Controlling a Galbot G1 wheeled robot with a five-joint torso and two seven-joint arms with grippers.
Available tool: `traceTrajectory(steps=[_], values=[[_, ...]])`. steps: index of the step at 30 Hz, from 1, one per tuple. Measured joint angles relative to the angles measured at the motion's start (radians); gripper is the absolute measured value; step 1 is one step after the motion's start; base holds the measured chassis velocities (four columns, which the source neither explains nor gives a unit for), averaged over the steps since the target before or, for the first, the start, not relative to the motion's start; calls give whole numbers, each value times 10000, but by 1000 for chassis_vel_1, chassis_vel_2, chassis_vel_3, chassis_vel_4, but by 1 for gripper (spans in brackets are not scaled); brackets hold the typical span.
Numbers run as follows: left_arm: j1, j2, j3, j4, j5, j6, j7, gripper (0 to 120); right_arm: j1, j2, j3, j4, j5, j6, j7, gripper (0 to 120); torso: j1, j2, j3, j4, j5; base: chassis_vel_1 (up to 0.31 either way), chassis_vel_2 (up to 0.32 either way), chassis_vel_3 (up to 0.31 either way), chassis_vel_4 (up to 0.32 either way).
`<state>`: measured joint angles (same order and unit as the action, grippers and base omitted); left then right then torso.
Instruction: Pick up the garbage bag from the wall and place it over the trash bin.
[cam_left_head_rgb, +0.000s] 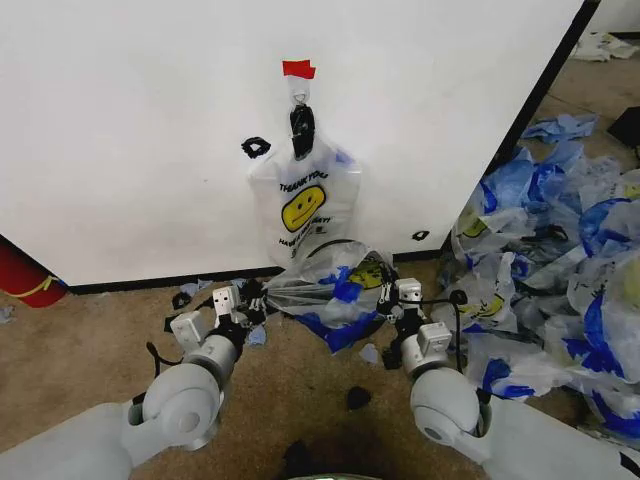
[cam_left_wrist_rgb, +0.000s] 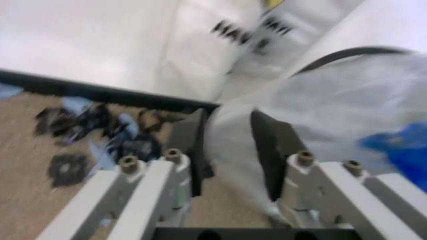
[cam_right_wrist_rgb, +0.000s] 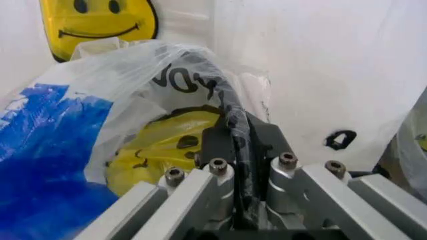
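The garbage bag, thin white plastic with a yellow smiley and blue patches, is stretched low between my two grippers in front of the wall. My left gripper is partly open around its white film. My right gripper is shut on its bunched edge. The black rim of the trash bin arcs behind and under the bag, and it also shows in the left wrist view. A second smiley bag hangs on the wall's hook under red tape.
A large heap of blue-and-white bags covers the floor on the right. Black scraps and torn bits lie on the carpet. A red object sits at the wall's left foot.
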<state>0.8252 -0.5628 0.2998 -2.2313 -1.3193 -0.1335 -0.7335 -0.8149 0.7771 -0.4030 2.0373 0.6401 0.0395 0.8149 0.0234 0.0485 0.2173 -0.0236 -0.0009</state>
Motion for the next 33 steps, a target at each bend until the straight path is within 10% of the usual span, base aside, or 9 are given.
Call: traceTrajectory(steps=[9, 18, 33], values=[[308, 31, -758, -885, -162, 59, -12, 67, 242, 96, -144, -50, 142, 56, 36, 1, 0, 0, 0, 1, -2, 0, 0, 0, 0], [234, -651, -1549, -1797, -3055, -117, -107, 94, 627, 278, -150, 258, 411, 491, 8, 1, 0, 0, 0, 0, -4, 0, 0, 0, 0], [449, 129, -800, -263, 2701, -197, 2545, 94, 425, 161, 132, 415, 336, 819, -470, 1, 0, 0, 0, 1, -1, 0, 0, 0, 0]])
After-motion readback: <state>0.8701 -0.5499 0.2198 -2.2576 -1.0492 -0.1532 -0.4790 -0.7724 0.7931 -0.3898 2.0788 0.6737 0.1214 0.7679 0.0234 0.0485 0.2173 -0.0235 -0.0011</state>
